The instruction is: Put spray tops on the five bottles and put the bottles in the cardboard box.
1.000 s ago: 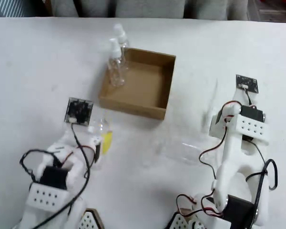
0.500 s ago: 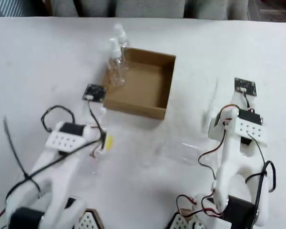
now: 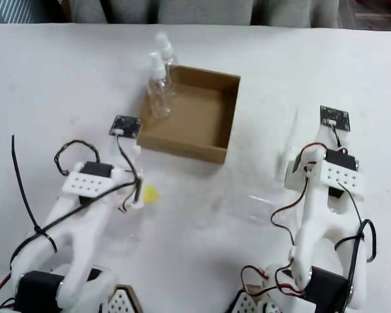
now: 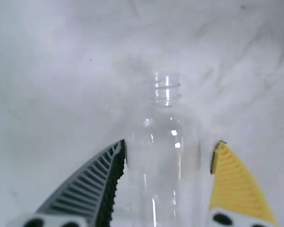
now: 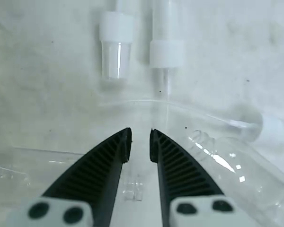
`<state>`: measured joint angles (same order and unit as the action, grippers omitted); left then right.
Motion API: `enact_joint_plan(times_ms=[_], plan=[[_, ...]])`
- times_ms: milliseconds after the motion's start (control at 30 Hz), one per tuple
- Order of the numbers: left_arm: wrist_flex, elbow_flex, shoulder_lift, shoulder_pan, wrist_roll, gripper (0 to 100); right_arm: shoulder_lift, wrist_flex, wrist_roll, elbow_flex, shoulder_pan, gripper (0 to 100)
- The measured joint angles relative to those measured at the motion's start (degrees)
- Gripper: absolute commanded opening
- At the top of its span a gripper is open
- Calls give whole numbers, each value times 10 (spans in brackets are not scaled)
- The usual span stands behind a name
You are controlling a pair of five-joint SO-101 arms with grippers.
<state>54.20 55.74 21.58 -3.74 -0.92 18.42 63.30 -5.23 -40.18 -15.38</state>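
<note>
Clear plastic bottle (image 4: pixel 164 109), no top yet and threaded neck open, sits between the left jaws. The grey and yellow jaws are spread either side of its body with a sliver of gap on the yellow side, so they bracket it without squeezing. It lies on its side. The high view puts the left arm (image 3: pixel 85 195) at the near left of the surface (image 3: pixel 52 85), just short of the box (image 3: pixel 182 147).

The right jaws are nearly pressed together, a thin slit, nothing in them. They hang over two white spray tops (image 5: pixel 117 28) lying side by side, one with its dip tube running towards the jaws. A second bare bottle (image 5: pixel 236 165) lies just beside.

Two capped bottles (image 3: pixel 159 98) stand at the box's far left corner. Can't tell whether they're inside it or against the wall.

My read: the step in hand is securing this bottle for capping, and most of the task is left.

To do it well:
- Close the left jaws on the straight body below the shoulder and keep the neck clear.
- Squeeze lightly. The thin wall will likely buckle or squirt out under load.
- Hold the neck up and steady before the right arm (image 3: pixel 326 189) brings a top.
- Take the top by its collar, not the tube.
- Feed the tube into the neck first, then seat and twist.
- Main risk is the tube catching the rim.
</note>
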Motion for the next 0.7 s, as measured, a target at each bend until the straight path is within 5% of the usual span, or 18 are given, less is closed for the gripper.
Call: enact_joint_plan(times_ms=[700], plan=[[149, -203, -192, 1, 25, 286, 0, -10, 0, 0, 0, 49]])
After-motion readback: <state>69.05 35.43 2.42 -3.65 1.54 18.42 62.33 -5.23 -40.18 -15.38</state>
